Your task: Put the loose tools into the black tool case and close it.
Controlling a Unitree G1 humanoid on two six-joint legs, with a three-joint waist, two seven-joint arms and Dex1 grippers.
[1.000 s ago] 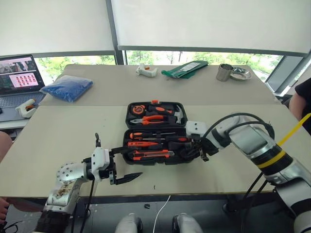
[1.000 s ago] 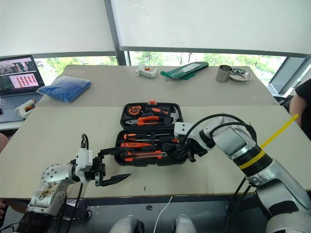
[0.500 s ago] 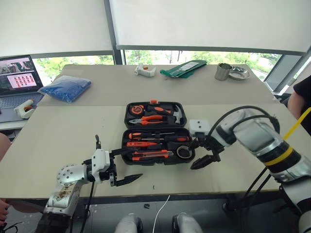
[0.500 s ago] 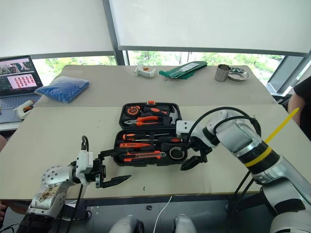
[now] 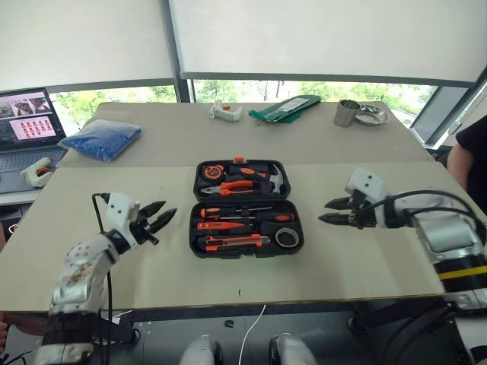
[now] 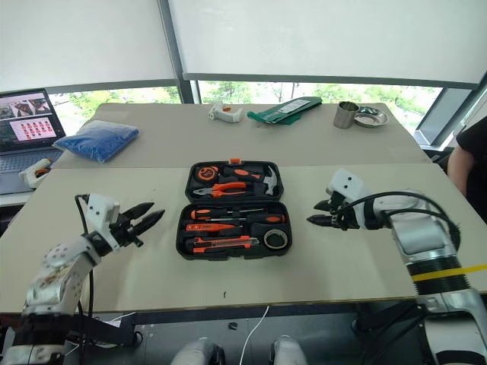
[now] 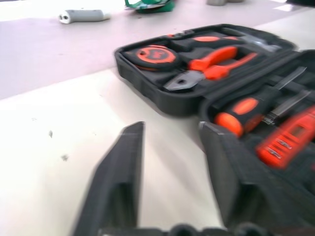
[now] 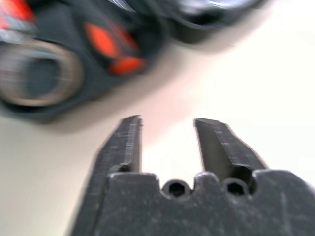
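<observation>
— Left eye view: where's the black tool case (image 5: 245, 207)?

— Lying open mid-table, screwdrivers (image 5: 228, 225) and tape roll (image 5: 287, 237) slotted inside. My left gripper (image 5: 157, 215) and right gripper (image 5: 330, 211) flank it, each empty, fingers slightly parted.

head pair high, wrist cameras low, sharing case (image 5: 245, 206)

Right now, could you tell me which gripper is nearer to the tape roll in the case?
Right. The right gripper hovers just beyond the tape roll's end of the case; the left gripper is past the opposite end.
</observation>
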